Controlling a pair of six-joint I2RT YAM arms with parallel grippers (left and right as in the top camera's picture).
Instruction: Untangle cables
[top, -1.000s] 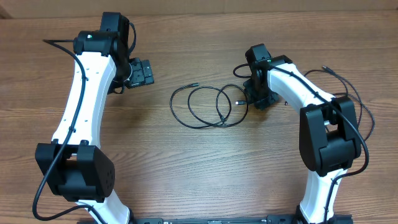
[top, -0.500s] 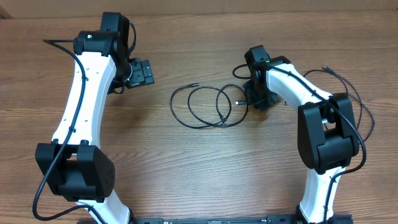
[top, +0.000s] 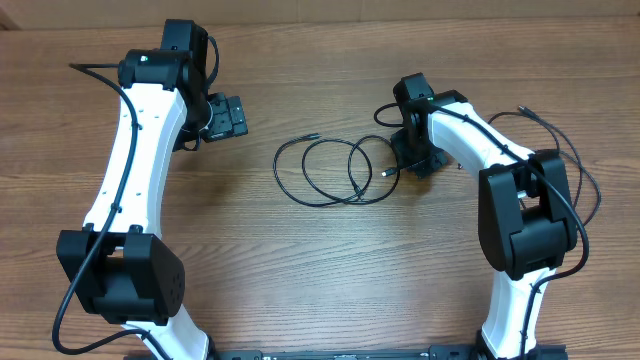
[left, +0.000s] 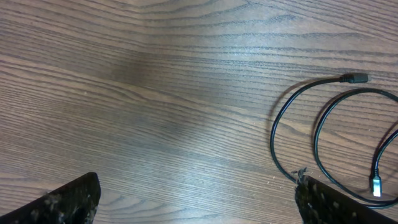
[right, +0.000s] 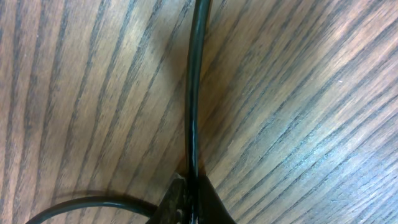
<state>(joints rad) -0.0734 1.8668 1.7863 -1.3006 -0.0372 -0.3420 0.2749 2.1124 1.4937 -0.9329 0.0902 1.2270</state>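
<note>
The cables (top: 330, 172) lie as thin black overlapping loops on the wooden table (top: 330, 270) between the two arms. My right gripper (top: 404, 164) is down at the right end of the loops. In the right wrist view it (right: 193, 200) is shut on one cable strand (right: 194, 93), which runs straight up from the jaws, and another strand (right: 81, 201) curves past at lower left. My left gripper (top: 226, 117) hovers open to the upper left of the cables, well apart from them. Its wrist view shows its fingers (left: 62, 205) wide apart over bare wood, with cable loops (left: 292, 124) and a plug (left: 356, 78) at the right.
Another loose black cable lies on the table at the far right, and the left arm's own thicker black wire trails over the table at the upper left (top: 95, 70). The arm bases stand at the front left (top: 120, 280) and front right (top: 525, 225).
The right gripper's jaws have closed onto the cable strand at the right end of the loops. The left arm and the cable loops have not visibly moved.
</note>
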